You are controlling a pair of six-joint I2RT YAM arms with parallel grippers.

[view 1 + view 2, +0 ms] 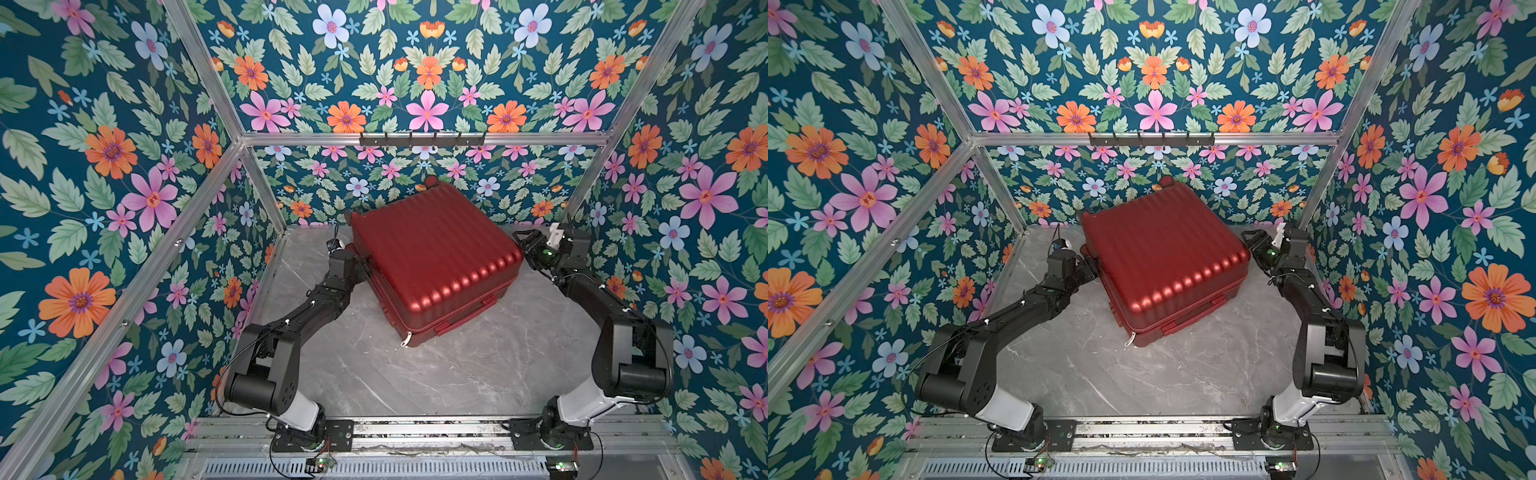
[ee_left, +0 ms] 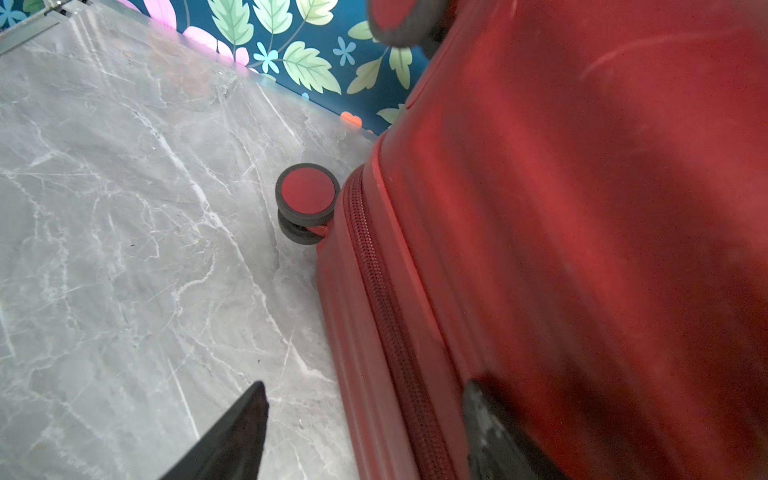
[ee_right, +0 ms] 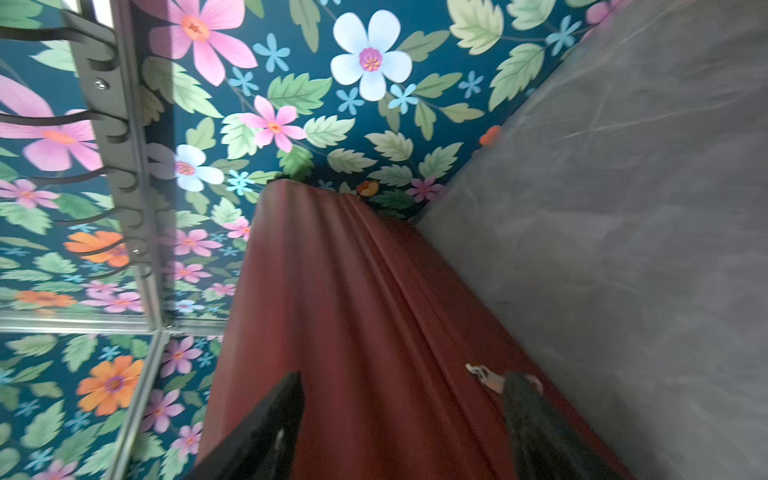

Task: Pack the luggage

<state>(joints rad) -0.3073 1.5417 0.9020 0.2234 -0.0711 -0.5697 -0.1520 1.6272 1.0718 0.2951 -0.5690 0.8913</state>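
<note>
Diagonally, the ribbed dark-red luggage (image 1: 432,257) lay by the marble worktop (image 1: 415,374)'s far edge; left gripper (image 2: 365,386) and right gripper (image 3: 403,376) gaped.

Luggage (image 3: 353,332) blurred; left fingers (image 2: 232,436) cut off.

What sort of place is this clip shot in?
Probably a staged robot test cell, not a real room: floral wallpaper panels on an aluminium frame, a hook rack on the back wall, and a marble-look tabletop carrying the luggage between the left arm and right arm.
</note>
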